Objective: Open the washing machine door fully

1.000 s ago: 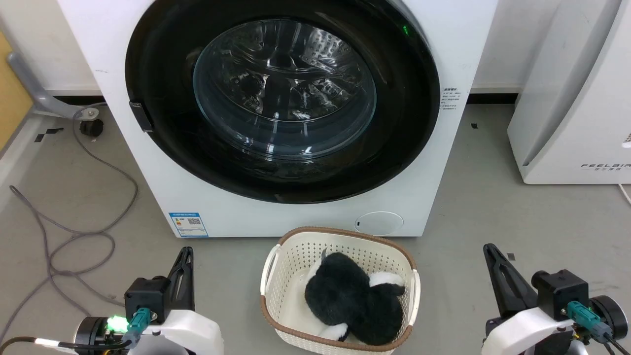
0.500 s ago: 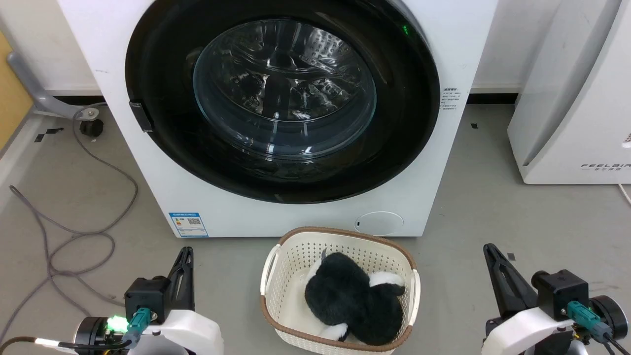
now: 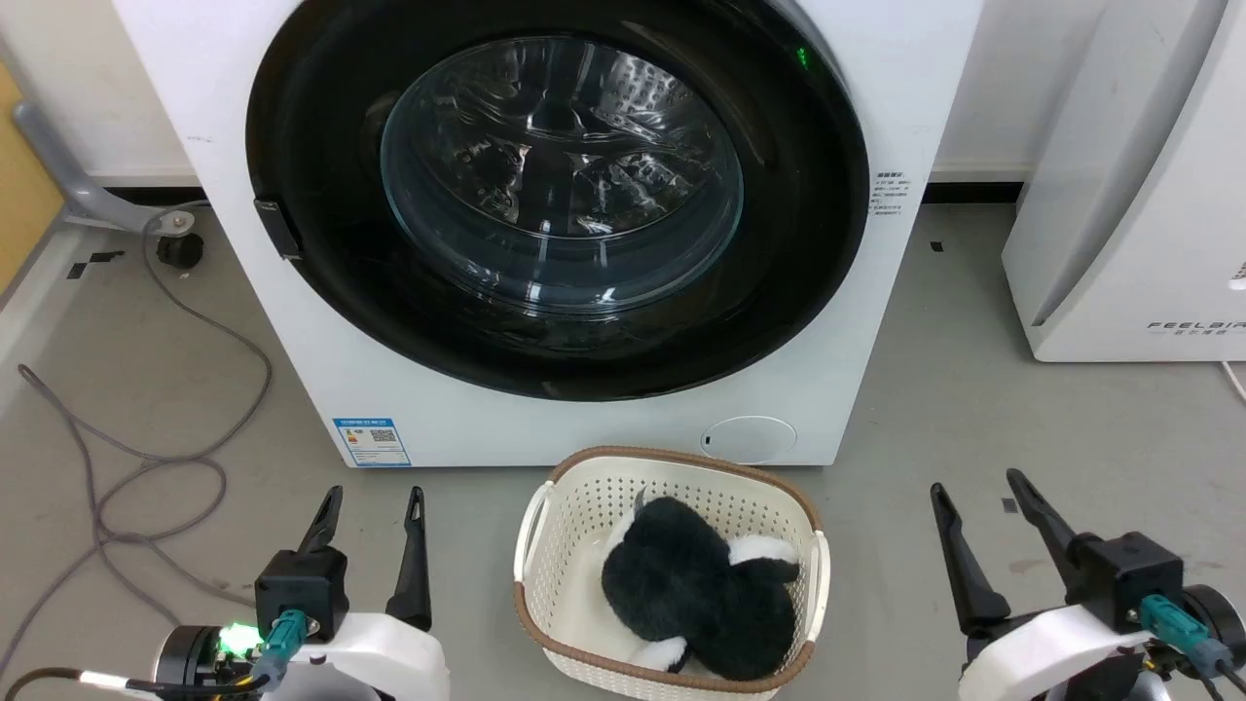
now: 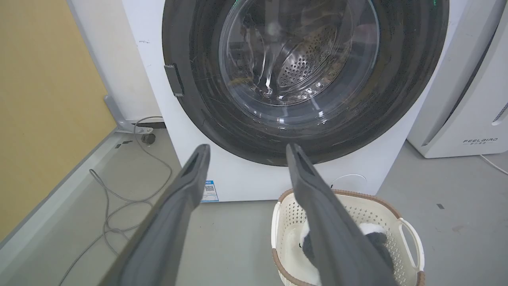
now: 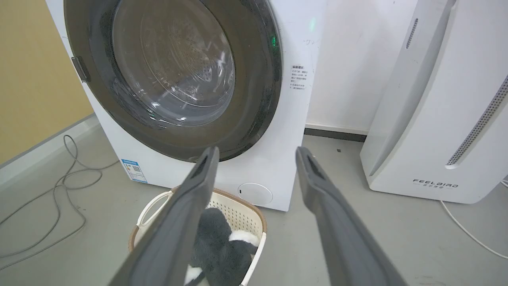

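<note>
- washing machine door [image 3: 798,243]: glossy black ring, clear glass centre
- washing machine [image 3: 545,428]: white, with blue label [image 3: 372,443] at 7 o'clock
- basket [image 3: 584,516]: cream, perforated, brown rim
- plush toy [image 3: 672,584]: black and white
- floor [image 3: 973,409]: grey

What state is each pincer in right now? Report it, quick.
Left pincer: open, holding nothing.
Right pincer: open, holding nothing.
</note>
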You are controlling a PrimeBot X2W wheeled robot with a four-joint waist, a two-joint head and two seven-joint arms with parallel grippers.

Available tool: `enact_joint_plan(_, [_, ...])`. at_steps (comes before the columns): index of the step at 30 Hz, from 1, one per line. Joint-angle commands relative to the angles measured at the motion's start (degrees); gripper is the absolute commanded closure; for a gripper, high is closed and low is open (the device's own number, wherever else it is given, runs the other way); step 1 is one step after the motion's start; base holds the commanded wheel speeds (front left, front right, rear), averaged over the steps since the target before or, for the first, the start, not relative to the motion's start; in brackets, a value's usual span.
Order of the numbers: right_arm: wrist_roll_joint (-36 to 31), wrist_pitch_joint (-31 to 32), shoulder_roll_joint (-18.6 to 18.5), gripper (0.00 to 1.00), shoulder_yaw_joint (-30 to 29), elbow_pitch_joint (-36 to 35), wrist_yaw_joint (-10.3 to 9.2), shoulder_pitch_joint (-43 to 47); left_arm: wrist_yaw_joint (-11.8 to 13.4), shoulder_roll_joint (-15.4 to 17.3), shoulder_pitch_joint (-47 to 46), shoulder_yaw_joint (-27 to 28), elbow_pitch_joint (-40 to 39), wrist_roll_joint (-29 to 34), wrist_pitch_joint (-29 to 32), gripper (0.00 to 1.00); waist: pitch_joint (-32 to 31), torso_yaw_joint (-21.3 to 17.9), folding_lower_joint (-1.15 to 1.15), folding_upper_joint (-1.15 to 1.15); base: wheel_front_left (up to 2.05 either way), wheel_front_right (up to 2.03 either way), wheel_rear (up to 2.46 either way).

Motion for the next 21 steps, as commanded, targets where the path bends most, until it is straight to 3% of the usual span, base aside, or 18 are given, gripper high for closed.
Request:
enact_joint_plan(1, [1.4, -0.7, 0.0, 0.0, -0.5, -0.5, 0.0, -0.1, 0.6, 0.0, -0.5, -0.3, -0.1, -0.2, -0.7, 0.0, 0.0, 0.0, 0.0, 0.0, 0.0, 0.0, 0.0])
enact_joint_plan(13, [5.5, -2.2, 0.0, 0.0, -1.1, -1.7, 0.01, -0.2, 1.7, 0.0, -1.0, -1.5, -0.5, -0.3, -2.2, 0.0, 0.1, 0.1, 0.0, 0.0, 0.0, 0.0, 0.0])
enact_joint_plan(14, [5.8, -2.3, 0.0, 0.61, -1.1, -1.8, 0.01, -0.2, 1.8, 0.0, -1.0, -1.6, -0.5, -0.3, -2.3, 0.0, 0.2, 0.1, 0.0, 0.0, 0.0, 0.0, 0.0])
enact_joint_plan(15, [6.1, -2.4, 0.0, 1.0, -1.1, -1.9, 0.01, -0.2, 1.9, 0.0, -1.1, -1.6, -0.6, -0.3, -2.4, 0.0, 0.2, 0.1, 0.0, 0.0, 0.0, 0.0, 0.0])
enact_joint_plan(21, [10.2, -3.1, 0.0, 1.0, -1.1, -2.4, 0.01, -0.1, 2.4, 0.0, -1.2, -2.1, -0.7, -0.5, -3.1, 0.0, 0.2, 0.2, 0.0, 0.0, 0.0, 0.0, 0.0])
